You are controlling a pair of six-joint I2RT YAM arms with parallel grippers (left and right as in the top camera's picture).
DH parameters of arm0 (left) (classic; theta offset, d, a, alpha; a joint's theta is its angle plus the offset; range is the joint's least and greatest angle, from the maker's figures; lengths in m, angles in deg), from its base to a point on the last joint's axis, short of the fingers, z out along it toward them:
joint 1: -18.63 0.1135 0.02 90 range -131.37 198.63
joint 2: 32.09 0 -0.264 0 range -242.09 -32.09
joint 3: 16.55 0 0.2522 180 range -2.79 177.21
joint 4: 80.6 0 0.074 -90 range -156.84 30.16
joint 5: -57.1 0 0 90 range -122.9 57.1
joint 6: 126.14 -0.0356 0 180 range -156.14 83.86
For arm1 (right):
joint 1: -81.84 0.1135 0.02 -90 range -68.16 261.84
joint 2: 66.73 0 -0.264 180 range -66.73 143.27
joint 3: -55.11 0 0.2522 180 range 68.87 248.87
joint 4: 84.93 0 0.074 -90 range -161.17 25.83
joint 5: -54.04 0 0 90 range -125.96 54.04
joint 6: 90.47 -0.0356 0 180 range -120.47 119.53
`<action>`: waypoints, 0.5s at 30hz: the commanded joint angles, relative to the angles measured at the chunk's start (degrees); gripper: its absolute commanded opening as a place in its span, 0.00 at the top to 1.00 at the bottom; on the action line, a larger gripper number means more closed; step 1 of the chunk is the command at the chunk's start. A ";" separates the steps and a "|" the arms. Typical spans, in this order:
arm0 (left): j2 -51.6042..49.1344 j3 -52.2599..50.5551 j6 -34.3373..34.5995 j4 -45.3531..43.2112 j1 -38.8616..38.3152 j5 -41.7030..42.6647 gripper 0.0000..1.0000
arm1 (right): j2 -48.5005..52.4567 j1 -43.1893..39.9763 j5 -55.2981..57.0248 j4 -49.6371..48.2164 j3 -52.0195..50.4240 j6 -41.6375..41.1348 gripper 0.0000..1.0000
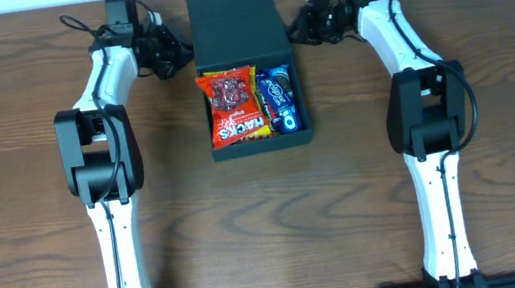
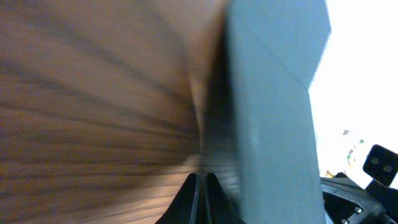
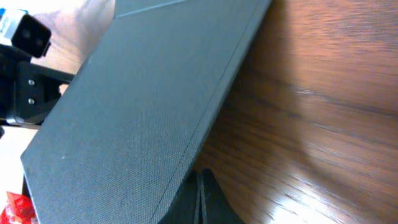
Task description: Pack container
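Observation:
The dark teal container (image 1: 262, 146) lies open at the table's far middle, and its flap lid (image 1: 236, 24) is laid back behind it. Inside are a red Hacks packet (image 1: 233, 107) and a blue Oreo packet (image 1: 279, 98). My left gripper (image 1: 171, 51) is shut and empty beside the lid's left edge. In the left wrist view its fingertips (image 2: 200, 181) sit just left of the lid (image 2: 273, 112). My right gripper (image 1: 305, 24) is shut and empty at the lid's right edge. In the right wrist view its fingertips (image 3: 199, 178) are just right of the edge of the lid (image 3: 137, 106).
Brown wooden table (image 1: 33, 196) all round. A corner of the red packet shows in the right wrist view (image 3: 11, 208). The table's far edge runs just behind the lid and both grippers.

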 commanded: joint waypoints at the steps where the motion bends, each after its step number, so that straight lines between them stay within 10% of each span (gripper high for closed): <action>1: -0.72 0.46 0.76 -0.66 -0.37 3.61 0.94 | 0.81 0.85 -7.26 -0.90 0.20 3.21 0.99; 15: 4.17 5.68 -10.38 -2.84 0.92 12.33 0.94 | -2.60 -2.47 -20.52 -1.62 6.01 12.85 0.99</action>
